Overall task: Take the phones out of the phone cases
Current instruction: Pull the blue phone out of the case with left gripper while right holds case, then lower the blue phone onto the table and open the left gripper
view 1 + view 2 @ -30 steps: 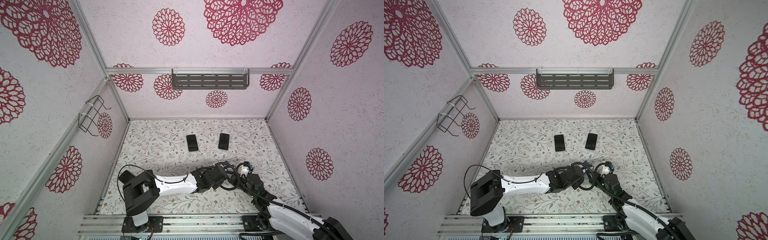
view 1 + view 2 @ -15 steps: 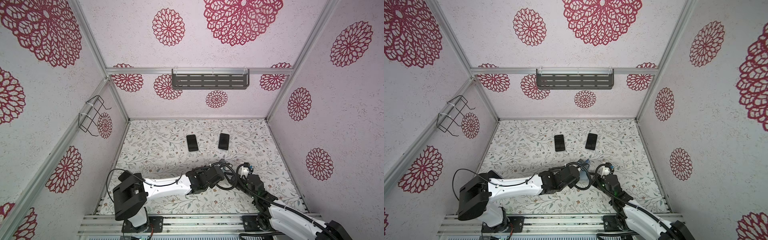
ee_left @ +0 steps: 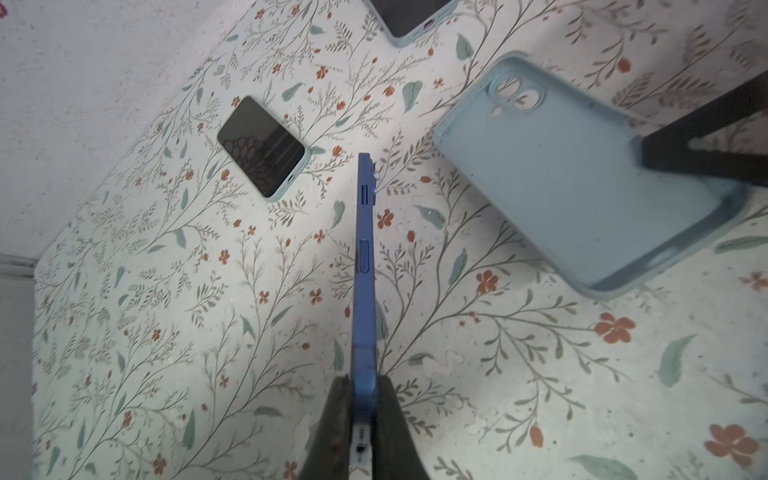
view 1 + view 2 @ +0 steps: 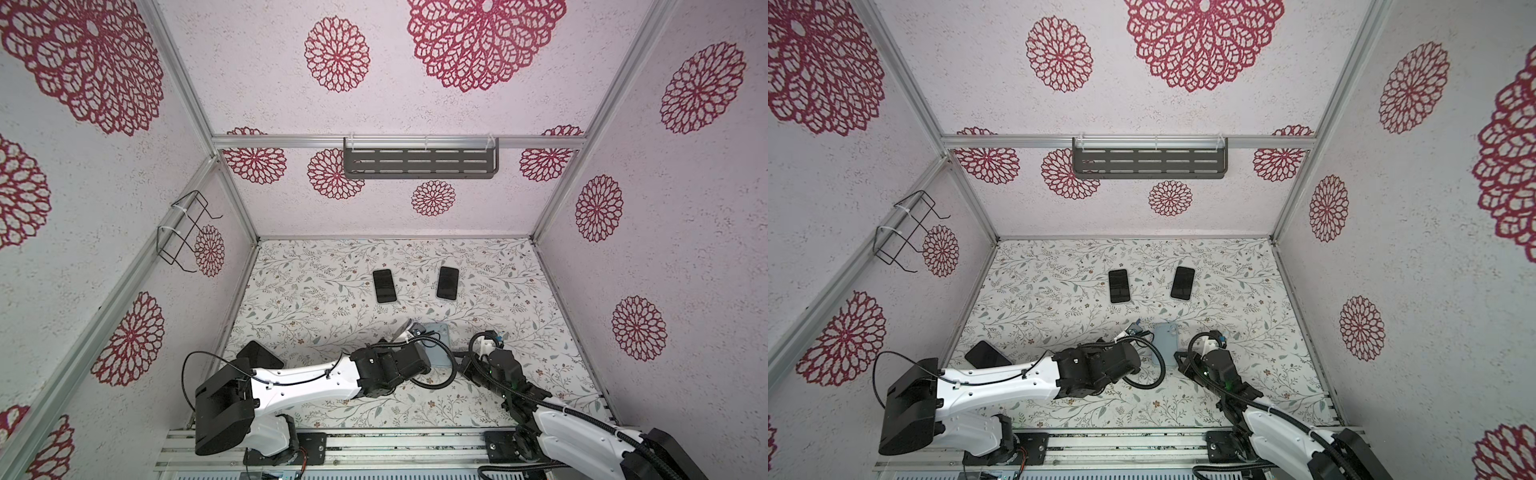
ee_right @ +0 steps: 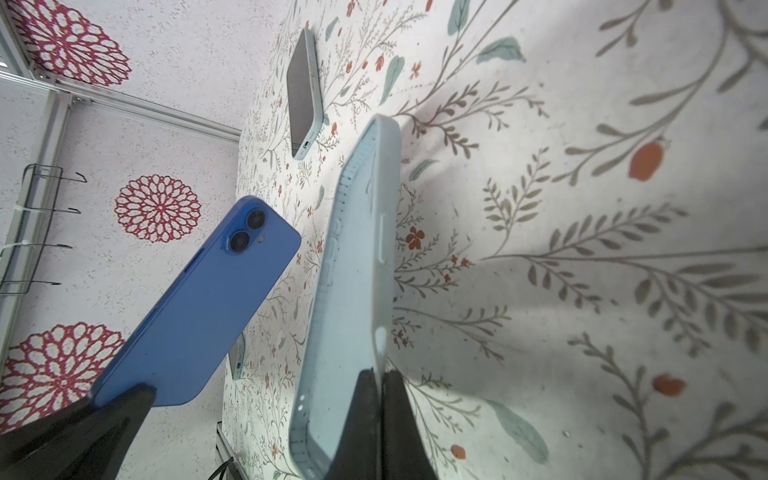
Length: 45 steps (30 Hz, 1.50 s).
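Note:
The blue phone (image 3: 365, 266) is out of the case and seen edge-on in the left wrist view, with my left gripper (image 3: 364, 399) shut on its lower end. The right wrist view shows its blue back (image 5: 199, 307) with two lenses, held clear of the floor. The empty light-blue phone case (image 5: 353, 270) is pinched by one side wall in my shut right gripper (image 5: 380, 399). In both top views the case (image 4: 437, 340) (image 4: 1167, 340) shows between the two wrists. Phone and case are apart, side by side.
Two dark-screened phones in pale cases lie at the back of the floral floor (image 4: 383, 286) (image 4: 448, 283). Another dark phone (image 4: 259, 353) lies near the left wall, partly behind the left arm. A wire rack (image 4: 183, 232) hangs on the left wall, a grey shelf (image 4: 419, 163) on the back wall.
My left wrist has drawn back to the left, away from the right gripper. The light-blue case now shows in the gap between them. The right arm has barely moved.

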Tool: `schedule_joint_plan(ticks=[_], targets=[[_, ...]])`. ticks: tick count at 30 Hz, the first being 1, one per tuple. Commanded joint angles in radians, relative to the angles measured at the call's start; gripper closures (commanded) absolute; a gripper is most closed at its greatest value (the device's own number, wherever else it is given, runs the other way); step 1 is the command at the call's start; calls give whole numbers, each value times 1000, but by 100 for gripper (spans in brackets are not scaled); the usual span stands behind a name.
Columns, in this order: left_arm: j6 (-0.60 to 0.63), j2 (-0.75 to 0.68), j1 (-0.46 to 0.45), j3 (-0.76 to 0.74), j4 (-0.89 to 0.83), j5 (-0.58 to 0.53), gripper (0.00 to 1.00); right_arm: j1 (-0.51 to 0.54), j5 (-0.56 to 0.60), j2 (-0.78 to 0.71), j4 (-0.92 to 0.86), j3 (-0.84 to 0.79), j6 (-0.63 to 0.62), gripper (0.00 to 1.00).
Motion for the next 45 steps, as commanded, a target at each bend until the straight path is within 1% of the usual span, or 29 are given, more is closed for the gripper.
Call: schedule_joint_plan(ticks=[1, 8, 11, 16, 19, 22, 33, 40, 41, 45], targets=[[-56, 12, -32, 12, -86, -99, 100, 6, -2, 20, 57, 28, 1, 100], [-122, 155, -61, 96, -274, -214, 100, 23, -15, 91, 123, 49, 14, 100], [-147, 212, -75, 126, -331, -240, 100, 39, -11, 127, 144, 64, 13, 100], [-141, 265, -100, 141, -318, -222, 100, 62, -13, 196, 201, 77, 27, 100], [-146, 286, -113, 144, -317, -206, 94, 70, -14, 228, 212, 87, 23, 100], [-147, 307, -126, 148, -307, -190, 91, 74, -16, 253, 220, 96, 20, 100], [-200, 407, -165, 174, -276, -155, 89, 84, -32, 318, 249, 106, 20, 100], [-230, 456, -187, 184, -246, -135, 80, 95, -26, 336, 249, 107, 17, 100], [-234, 461, -189, 184, -239, -131, 78, 97, -23, 337, 248, 108, 17, 100], [-257, 481, -196, 197, -243, -137, 63, 100, -21, 344, 244, 107, 17, 100]])
